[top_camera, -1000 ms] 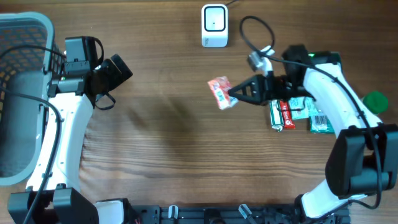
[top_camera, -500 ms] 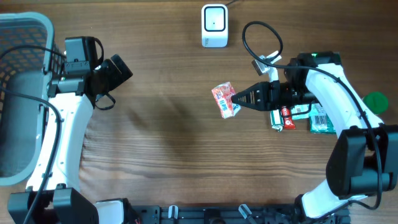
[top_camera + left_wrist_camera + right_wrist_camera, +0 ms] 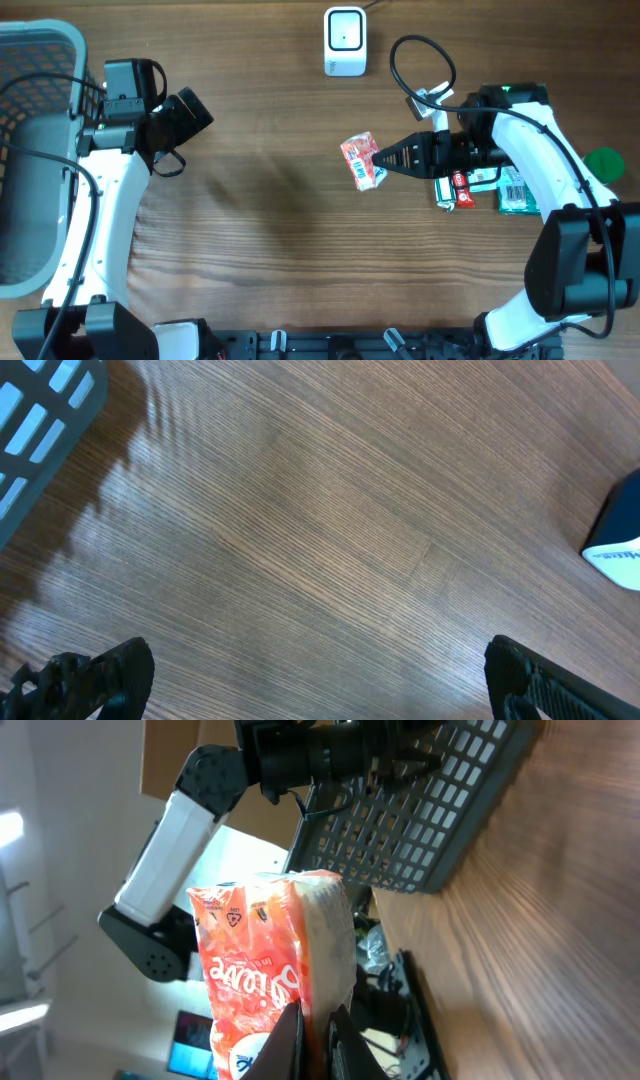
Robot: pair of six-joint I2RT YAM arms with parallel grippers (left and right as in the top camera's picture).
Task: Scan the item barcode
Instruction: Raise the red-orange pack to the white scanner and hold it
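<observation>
Orange snack packet [image 3: 360, 161] is pinched at its right edge by the right tool [image 3: 383, 160], which is clenched on it. The packet sits over the middle-right of the counter [image 3: 260, 250], tilted, below and a little right of the white scanner [image 3: 345, 41] and well apart from it. In the right wrist view the packet [image 3: 270, 970] stands on end with its red print facing the camera, and the two thin fingers [image 3: 285, 1040] are closed tight on its lower edge. It looks lifted off the wood there. The right arm [image 3: 540, 170] reaches in from the right, with a black cable [image 3: 420, 55] looping above the wrist. Just beside that arm, on the counter, lies a small cluster of other goods: a red packet [image 3: 457, 188] and green packets [image 3: 515, 192], touching or overlapping. A green round thing [image 3: 604, 162] sits at the far right edge. The left tool [image 3: 190, 110] is parked at upper left, near the grey basket [image 3: 60, 35], and it is released. In the left wrist view its fingers [image 3: 90, 675] are spread wide at the frame corners with bare wood between them. A corner of the scanner [image 3: 620, 545] shows at the right edge and the basket wall [image 3: 40, 430] at upper left.
</observation>
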